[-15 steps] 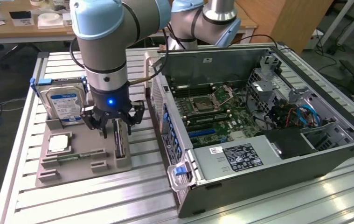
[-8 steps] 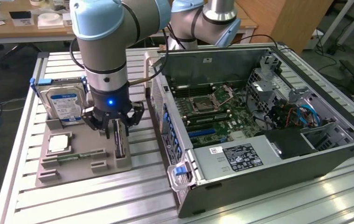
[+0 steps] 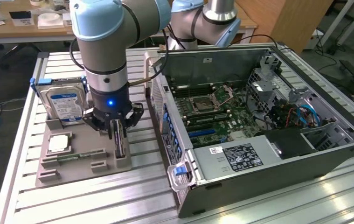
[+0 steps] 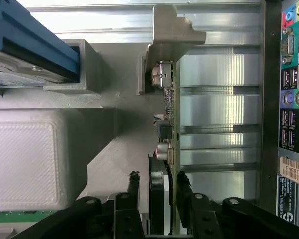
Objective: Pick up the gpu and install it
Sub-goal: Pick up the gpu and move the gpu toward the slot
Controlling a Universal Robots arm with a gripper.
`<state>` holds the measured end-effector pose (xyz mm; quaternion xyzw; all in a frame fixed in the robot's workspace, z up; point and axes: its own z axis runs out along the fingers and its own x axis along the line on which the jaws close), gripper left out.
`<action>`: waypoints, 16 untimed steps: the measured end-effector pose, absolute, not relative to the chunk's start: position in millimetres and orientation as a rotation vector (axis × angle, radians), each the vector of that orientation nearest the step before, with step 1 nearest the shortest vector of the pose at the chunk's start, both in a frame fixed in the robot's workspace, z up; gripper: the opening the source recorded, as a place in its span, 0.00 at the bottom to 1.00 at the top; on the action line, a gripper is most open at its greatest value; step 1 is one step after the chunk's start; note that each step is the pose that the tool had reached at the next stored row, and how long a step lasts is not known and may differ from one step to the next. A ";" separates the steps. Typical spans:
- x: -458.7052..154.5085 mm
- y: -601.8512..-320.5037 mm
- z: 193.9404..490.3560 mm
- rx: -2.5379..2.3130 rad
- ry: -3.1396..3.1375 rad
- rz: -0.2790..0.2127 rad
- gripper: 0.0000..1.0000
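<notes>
The gpu [image 3: 120, 140] is a thin dark card standing on edge in a slot of the grey holder [image 3: 80, 170], on the side nearest the computer case. My gripper [image 3: 115, 130] is straight above it with its fingers down on either side of the card. In the wrist view the gpu [image 4: 168, 114] runs away from the gripper [image 4: 158, 191]. One black finger [image 4: 133, 189] stands a small gap off the card's dark component side. The other finger [image 4: 184, 191] sits close against its green board side. The jaws are partly closed around the card but not clamped.
A silver hard drive [image 3: 65, 105] with a blue-white label stands upright at the holder's far end. A small square chip [image 3: 59, 143] lies on the holder. The open computer case [image 3: 258, 116] lies on the slatted metal table at the exterior view's right, with its port panel [image 4: 291, 99] close by the card.
</notes>
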<state>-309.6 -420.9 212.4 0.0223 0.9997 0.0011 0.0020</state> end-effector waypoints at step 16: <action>-309.4 -421.9 212.0 0.070 3.137 0.003 0.28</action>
